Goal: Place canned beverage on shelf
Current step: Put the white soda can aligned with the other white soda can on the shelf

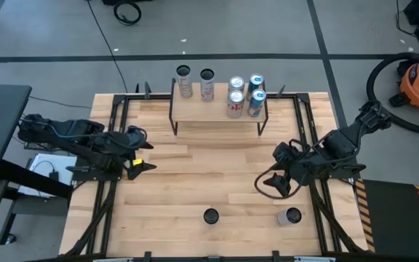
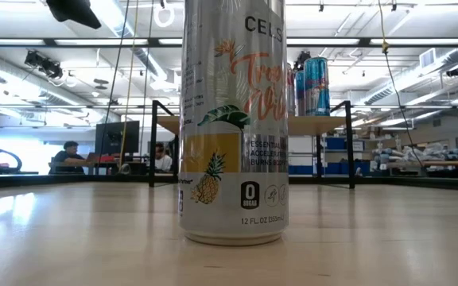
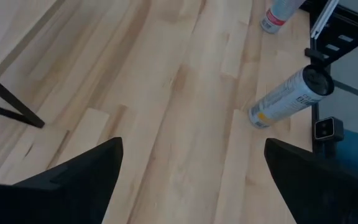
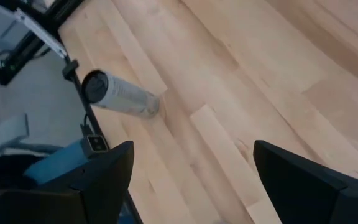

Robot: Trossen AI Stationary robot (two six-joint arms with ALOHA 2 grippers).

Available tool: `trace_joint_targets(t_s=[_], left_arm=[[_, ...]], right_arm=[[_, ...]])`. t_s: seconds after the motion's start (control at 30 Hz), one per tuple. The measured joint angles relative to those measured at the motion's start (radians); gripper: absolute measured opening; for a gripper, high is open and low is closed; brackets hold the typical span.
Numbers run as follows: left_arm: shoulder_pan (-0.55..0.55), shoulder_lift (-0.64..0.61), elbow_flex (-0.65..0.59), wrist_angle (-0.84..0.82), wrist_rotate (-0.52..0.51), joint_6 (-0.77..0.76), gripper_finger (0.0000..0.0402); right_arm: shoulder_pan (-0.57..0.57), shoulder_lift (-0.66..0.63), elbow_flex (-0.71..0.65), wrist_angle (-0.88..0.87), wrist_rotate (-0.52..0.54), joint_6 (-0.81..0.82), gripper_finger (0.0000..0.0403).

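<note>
Tall can (image 2: pixel 233 127) fills low view, top cropped, hiding shelf (image 2: pixel 324 123).

1. Low view: we see the near can (image 2: pixel 233 119) cut off at the top edge; its brand lettering is clipped.
2. It hides the middle of the shelf (image 2: pixel 324 123) behind it; only the two ends of the plank show.
3. Of the cans on the shelf we can make out just the blue pair (image 2: pixel 312 86).
4. Left wrist view: the far can (image 3: pixel 277 14), well beyond the fingers (image 3: pixel 79 180), is cut by the edge; label unreadable.
5. Right wrist view: label on the can (image 4: pixel 120 94) ahead of the fingers (image 4: pixel 316 186) is too blurred to read.
</note>
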Motion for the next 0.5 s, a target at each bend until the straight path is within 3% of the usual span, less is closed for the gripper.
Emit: trace_joint_targets(t_s=[0.2, 0.5], left_arm=[[0.0, 0.0, 0.0, 0.0, 0.0, 0.0, 0.0394], [0.0, 0.0, 0.0, 0.0, -0.011, -0.002, 0.0394]], right_arm=[[0.029, 0.043, 0.0, 0.012, -0.012, -0.054, 0.0339], [0.031, 0.109, 0.0, 0.045, -0.135, -0.131, 0.0369]])
